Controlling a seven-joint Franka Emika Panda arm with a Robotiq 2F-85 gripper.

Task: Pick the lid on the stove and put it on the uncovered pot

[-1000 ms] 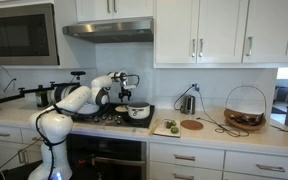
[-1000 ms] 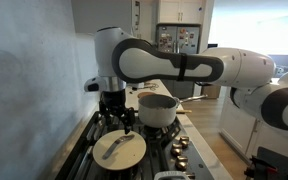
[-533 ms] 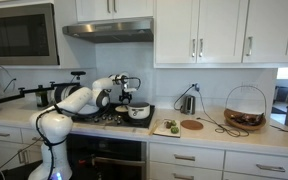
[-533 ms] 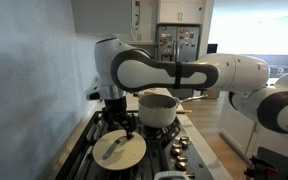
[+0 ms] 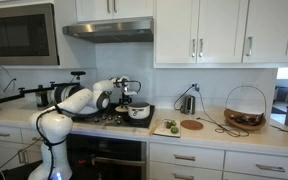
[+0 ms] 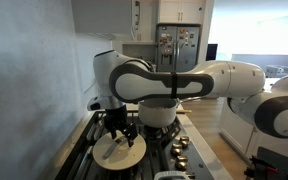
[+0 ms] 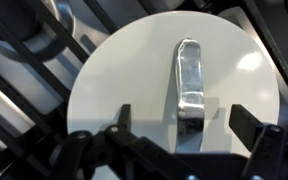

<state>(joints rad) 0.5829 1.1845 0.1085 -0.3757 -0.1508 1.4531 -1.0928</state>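
Wrist view, centre of frame: round white lid lying flat on the dark grates of the stove, with a shiny metal handle running top to bottom across its middle. Along the bottom edge, gripper spread wide, one dark finger left of the handle and its partner well to the right, the handle's lower end between them. No telling whether the tips touch the lid.

In an exterior view, lower left: same lid on the grates, gripper pointing down just above it, hanging from the white arm that arcs across mid-frame. Just behind and to the right, uncovered pot, cream with a dark rim, upright on the cooktop and apart from the lid.

In an exterior view from across the kitchen, left of centre: arm bent low over the stove; lid a small pale disc just under the gripper.
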